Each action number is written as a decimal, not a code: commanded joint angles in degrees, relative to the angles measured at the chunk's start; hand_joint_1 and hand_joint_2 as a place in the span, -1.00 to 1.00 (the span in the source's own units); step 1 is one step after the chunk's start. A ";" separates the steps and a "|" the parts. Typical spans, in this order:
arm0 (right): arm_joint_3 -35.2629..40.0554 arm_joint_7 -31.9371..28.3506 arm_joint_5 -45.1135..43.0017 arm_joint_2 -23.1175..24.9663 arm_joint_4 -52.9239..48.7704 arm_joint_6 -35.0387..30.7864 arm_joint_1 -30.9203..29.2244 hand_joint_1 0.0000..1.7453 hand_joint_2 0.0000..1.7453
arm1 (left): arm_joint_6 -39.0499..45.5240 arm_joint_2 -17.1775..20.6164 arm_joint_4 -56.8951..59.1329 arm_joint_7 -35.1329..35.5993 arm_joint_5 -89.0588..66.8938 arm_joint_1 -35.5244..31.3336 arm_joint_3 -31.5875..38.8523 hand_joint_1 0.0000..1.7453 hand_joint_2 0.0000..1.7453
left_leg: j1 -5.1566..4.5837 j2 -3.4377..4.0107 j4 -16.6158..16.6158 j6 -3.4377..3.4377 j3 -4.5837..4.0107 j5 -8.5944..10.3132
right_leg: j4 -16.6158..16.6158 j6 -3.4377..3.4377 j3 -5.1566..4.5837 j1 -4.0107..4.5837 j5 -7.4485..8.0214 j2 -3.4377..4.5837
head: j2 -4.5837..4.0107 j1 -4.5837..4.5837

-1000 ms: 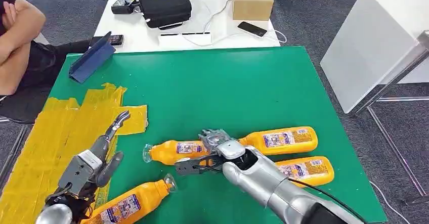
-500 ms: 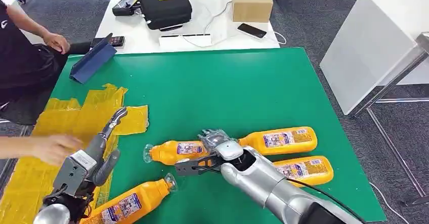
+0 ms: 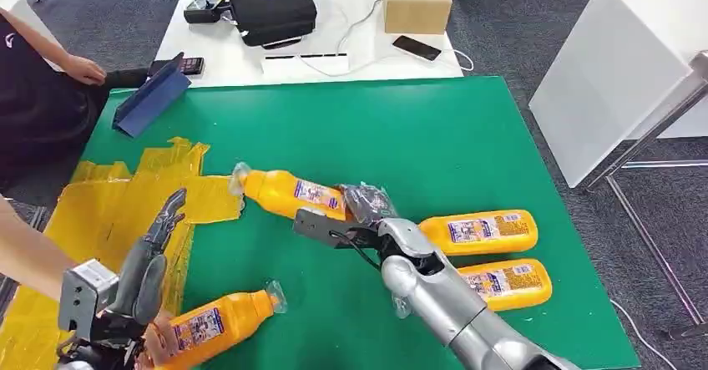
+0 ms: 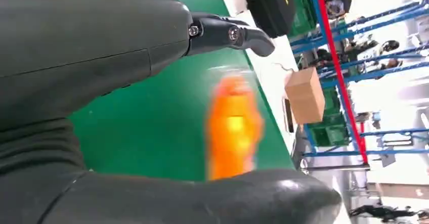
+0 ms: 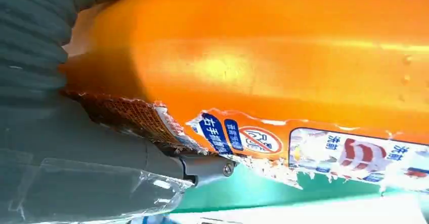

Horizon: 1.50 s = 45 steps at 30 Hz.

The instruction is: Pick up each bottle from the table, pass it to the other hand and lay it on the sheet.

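My right hand (image 3: 355, 215) grips an orange bottle (image 3: 288, 193) by its body and holds it above the green table (image 3: 401, 136), with the cap pointing left toward the yellow sheet (image 3: 108, 211). In the right wrist view the bottle (image 5: 283, 62) lies against the grey hand (image 5: 50, 133). My left hand (image 3: 146, 261) is open over the sheet's edge, fingers apart and raised. The left wrist view shows the same bottle (image 4: 232, 128) as a blur between thumb and fingers (image 4: 227, 32). Two more bottles (image 3: 480, 230) (image 3: 505, 282) lie at the right, and one bottle (image 3: 213, 324) lies near left.
A person's arm (image 3: 25, 257) reaches in from the left, its hand by the near-left bottle. A person sits at the far left (image 3: 33, 103). A blue folder (image 3: 150, 94) stands at the table's back left. Behind is a white table with a black case (image 3: 271, 7), box (image 3: 416, 1) and phone (image 3: 416, 48).
My right hand has lifted the bottle off the table and carried it up. My left hand has shifted slightly to the left. The person's arm has reached toward the near-left bottle.
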 commanded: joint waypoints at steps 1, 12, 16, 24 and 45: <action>-4.42 -0.56 -4.31 -1.79 -9.50 1.67 1.22 1.00 1.00 | -1.49 -2.34 1.07 -0.72 0.48 1.40 3.98 -1.00 -1.00 | 0.02 0.06 0.00 -0.02 -0.04 0.00 | -0.03 -0.01 -0.01 0.03 0.00 -0.05 | 0.00 0.02; -1.02 -8.74 -11.69 -2.22 -23.57 -5.66 4.12 1.00 1.00 | -9.94 -1.59 5.24 6.60 33.48 4.53 5.58 -1.00 1.00 | -0.03 0.15 -0.07 -0.04 0.04 -0.04 | -0.03 -0.03 0.02 -0.02 -0.04 0.05 | 0.00 0.02; 2.89 -9.16 -11.94 -3.84 -26.02 -4.83 4.32 1.00 1.00 | -9.93 -2.17 4.55 6.83 34.27 3.98 3.38 -1.00 1.00 | 0.04 0.18 -0.06 -0.07 0.10 -0.06 | -0.08 -0.05 0.12 0.05 -0.03 0.02 | 0.00 0.02; 7.80 -10.05 -11.77 -4.31 -22.91 -2.40 2.45 1.00 1.00 | -8.81 -1.04 3.94 6.73 36.49 3.25 -0.69 -1.00 1.00 | 0.02 0.09 -0.06 -0.03 -0.03 0.01 | -0.07 -0.03 0.00 0.02 0.01 -0.03 | 0.00 0.04; 25.09 -7.73 -23.67 -4.03 -16.49 11.75 -8.33 1.00 1.00 | -9.50 2.38 5.14 5.90 42.85 0.18 -7.51 -1.00 1.00 | 0.03 0.19 -0.05 -0.05 0.01 -0.02 | -0.05 -0.05 0.02 0.04 0.00 0.06 | 0.00 0.02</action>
